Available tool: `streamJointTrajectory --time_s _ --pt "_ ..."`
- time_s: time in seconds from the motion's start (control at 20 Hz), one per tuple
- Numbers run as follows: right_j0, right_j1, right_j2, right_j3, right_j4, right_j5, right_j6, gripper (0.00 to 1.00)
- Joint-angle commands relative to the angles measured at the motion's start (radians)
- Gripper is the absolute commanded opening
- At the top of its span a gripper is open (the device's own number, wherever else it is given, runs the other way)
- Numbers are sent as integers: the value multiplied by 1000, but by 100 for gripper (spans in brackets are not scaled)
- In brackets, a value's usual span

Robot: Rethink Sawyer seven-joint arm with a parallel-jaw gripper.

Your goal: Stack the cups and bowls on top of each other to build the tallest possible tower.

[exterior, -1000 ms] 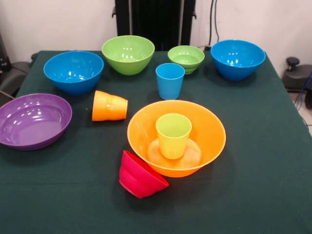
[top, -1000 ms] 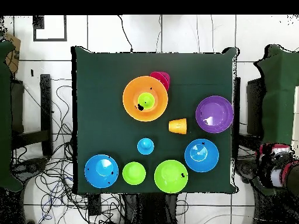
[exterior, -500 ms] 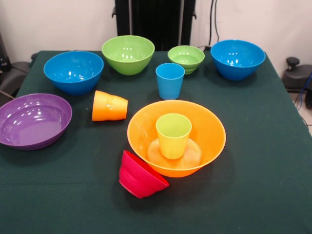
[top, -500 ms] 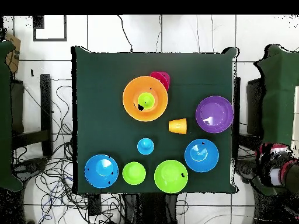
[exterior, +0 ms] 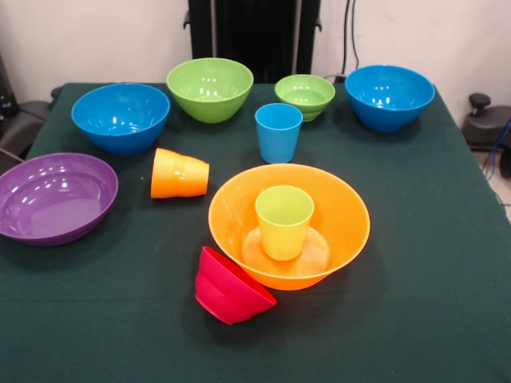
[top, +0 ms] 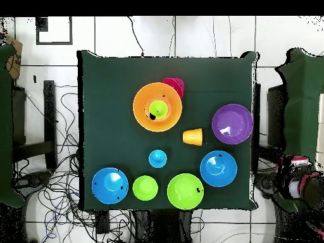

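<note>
In the front view the lime green cup (exterior: 284, 220) stands upright inside the big orange bowl (exterior: 343, 209), the red bowl (exterior: 230, 289) leans on its side against that bowl's near wall, the orange cup (exterior: 179, 173) lies tipped over just beside it, and the blue cup (exterior: 279, 132) stands behind. In the overhead view the remaining bowls ring the table (top: 114, 126); the pincer's state cannot be told from either view. Probably best: clear the green cup first, nest wide bowls, cups last.
</note>
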Motion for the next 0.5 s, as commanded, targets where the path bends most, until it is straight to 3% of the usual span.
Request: streamJointTrajectory --time_s 0.05,0.5 --pt "-1 92 127 108 -88 -56 -161 100" --pt "1 133 153 104 -106 -91 -111 100"
